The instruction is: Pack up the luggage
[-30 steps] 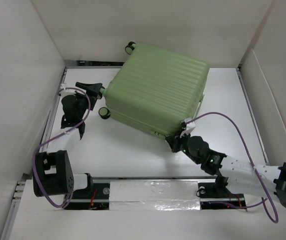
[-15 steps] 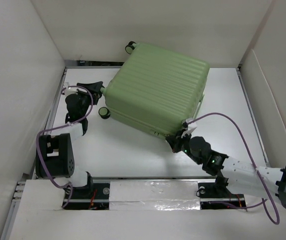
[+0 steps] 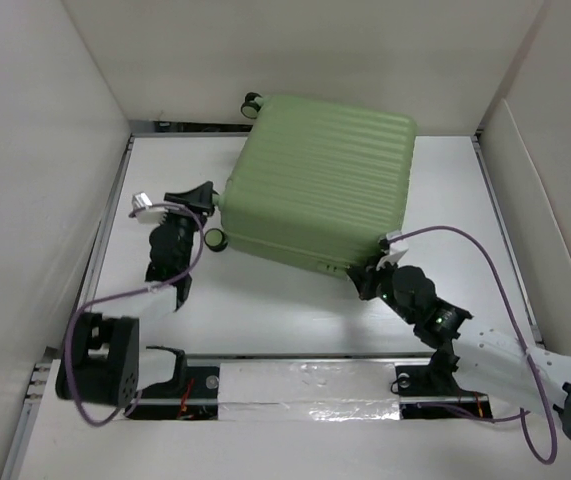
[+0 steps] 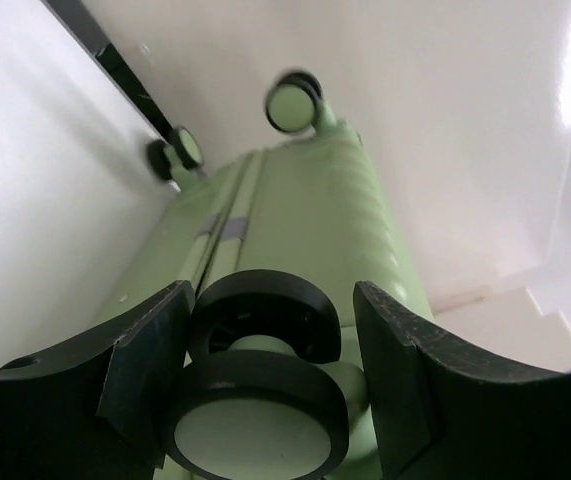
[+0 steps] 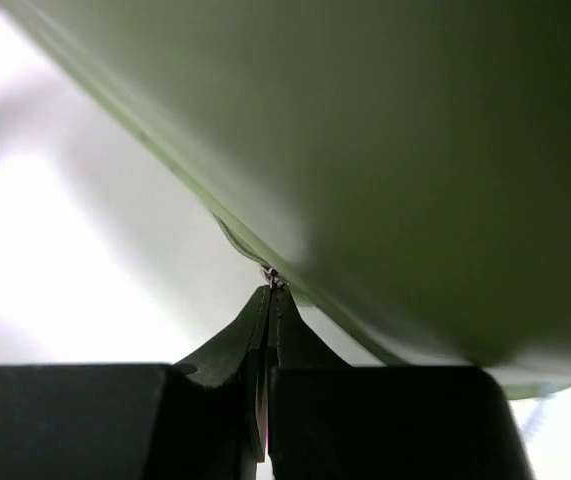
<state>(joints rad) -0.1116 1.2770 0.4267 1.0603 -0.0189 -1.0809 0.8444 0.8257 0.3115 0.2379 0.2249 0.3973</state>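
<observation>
The luggage [image 3: 320, 180] is a light green ribbed hard-shell suitcase lying closed and flat at the middle back of the table. My left gripper [image 3: 205, 193] is at its left side. In the left wrist view its jaws stand open around a black-and-green double wheel [image 4: 255, 400]; the left finger [image 4: 145, 365] touches the wheel and so does the right one. My right gripper [image 3: 365, 277] is at the near edge of the luggage [image 5: 415, 150], shut [image 5: 270, 292] on a small metal zipper pull [image 5: 272, 275] at the seam.
White walls enclose the table on the left, back and right. Another wheel [image 3: 213, 238] sticks out at the near left corner and one [image 3: 252, 102] at the far left corner. Purple cables loop beside both arms.
The suitcase has turned slightly counterclockwise. My left gripper moved nearer and right with its wheel end. My right gripper moved slightly right along the near edge.
</observation>
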